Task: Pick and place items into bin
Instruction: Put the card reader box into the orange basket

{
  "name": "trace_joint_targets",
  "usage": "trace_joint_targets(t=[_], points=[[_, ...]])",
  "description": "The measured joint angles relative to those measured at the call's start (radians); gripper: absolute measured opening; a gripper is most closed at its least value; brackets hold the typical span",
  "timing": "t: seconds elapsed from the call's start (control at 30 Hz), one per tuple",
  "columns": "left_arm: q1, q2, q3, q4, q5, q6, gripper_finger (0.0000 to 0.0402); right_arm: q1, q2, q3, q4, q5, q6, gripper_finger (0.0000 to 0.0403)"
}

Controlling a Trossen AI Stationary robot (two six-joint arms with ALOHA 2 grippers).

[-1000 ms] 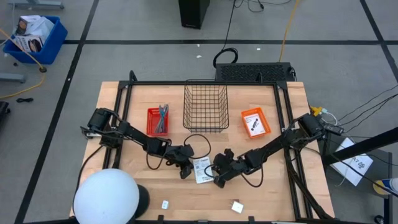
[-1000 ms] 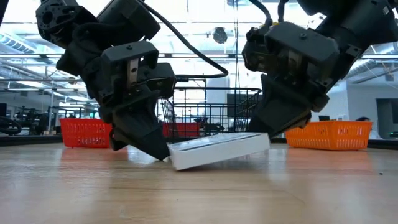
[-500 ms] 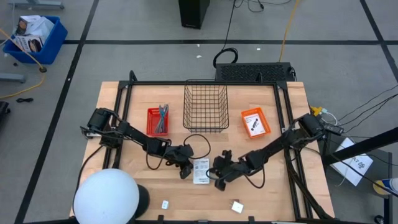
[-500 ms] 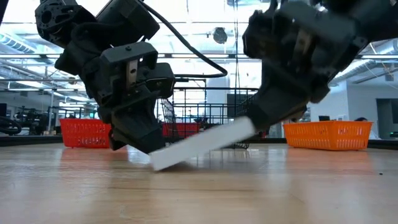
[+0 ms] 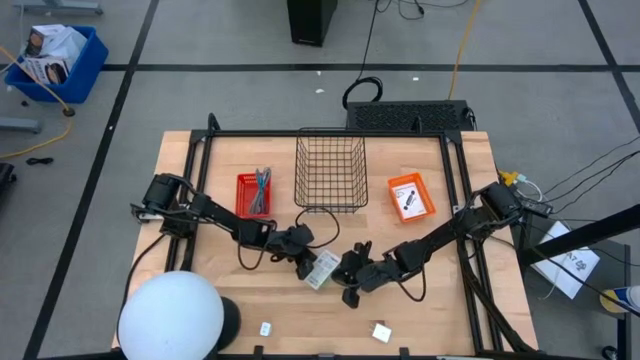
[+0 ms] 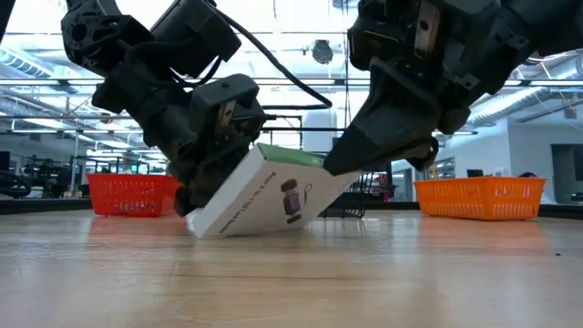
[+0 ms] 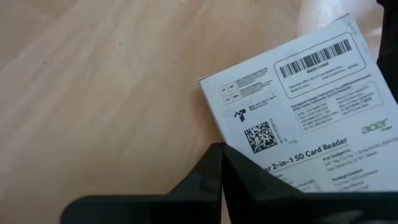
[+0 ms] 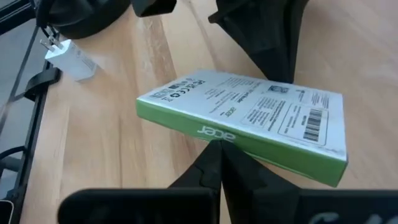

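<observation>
The item in play is a flat white box with dark print and a green side; it stands tilted between my two grippers near the table's middle. Its left edge rests on the wood, and its right edge is raised. My left gripper is shut at the box's left side. My right gripper is shut at its right side. Two small white blocks lie near the table's near edge. The wire bin stands at the far side. My left gripper meets the box with its shut fingers, slanting down from the table's left onto the printed face near the low left edge. That edge stays on the table. My right gripper has its shut fingers under the raised green side, coming from the table's right. The box leans tilted on them, with its right edge off the wood.
A red tray with a bundle of grey cable sits left of the wire bin, and an orange tray sits to its right. A white dome covers the near left corner. A black cable loops behind the box. Bare wood lies toward the near edge.
The box's right edge has risen from almost flat to a steep tilt, while its left edge has stayed on the table. My right gripper has moved up and toward the table's left under that edge. My left gripper has shifted slightly toward the far edge.
</observation>
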Motion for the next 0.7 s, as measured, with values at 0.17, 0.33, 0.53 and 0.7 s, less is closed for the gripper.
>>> trace_joint_targets(t=[0.17,0.33,0.53,0.7], points=[[-0.001,0.0,0.0,0.011,0.01,-0.022,0.0014,-0.002,0.0,0.0,0.009,0.016,-0.021,0.0],[-0.012,0.0,-0.001,0.013,-0.009,-0.03,0.0006,-0.002,-0.001,0.0,0.026,0.068,-0.044,0.0],[-0.018,-0.008,0.0,0.045,-0.003,-0.037,0.0021,-0.004,-0.001,-0.001,0.032,0.085,-0.057,0.0],[-0.023,-0.006,0.0,0.072,-0.001,-0.032,0.0004,-0.005,-0.001,-0.003,0.028,0.077,-0.061,0.0]])
